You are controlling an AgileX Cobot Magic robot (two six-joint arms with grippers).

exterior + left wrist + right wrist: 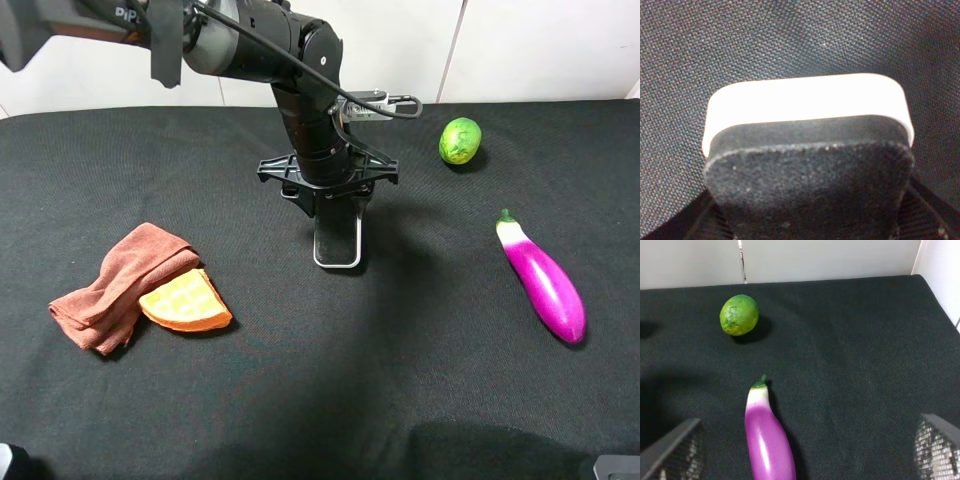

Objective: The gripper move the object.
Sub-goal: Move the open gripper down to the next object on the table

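Note:
The whiteboard eraser point(337, 243), black felt on a white base, is upright at the middle of the black table. My left gripper point(335, 200) comes down from the thick black arm onto its upper end. In the left wrist view the eraser point(810, 150) fills the picture and sits between the two fingers point(932, 212), which press against its sides. I cannot tell whether it rests on the cloth or is just above it. My right gripper point(805, 447) is open and empty, high at the near right, above the eggplant.
A purple eggplant point(543, 280) lies at the right, also in the right wrist view point(767, 437). A green lime point(460, 140) sits at the back right point(739, 315). A brown cloth point(120, 285) and an orange waffle-like toy point(185, 302) lie at the left.

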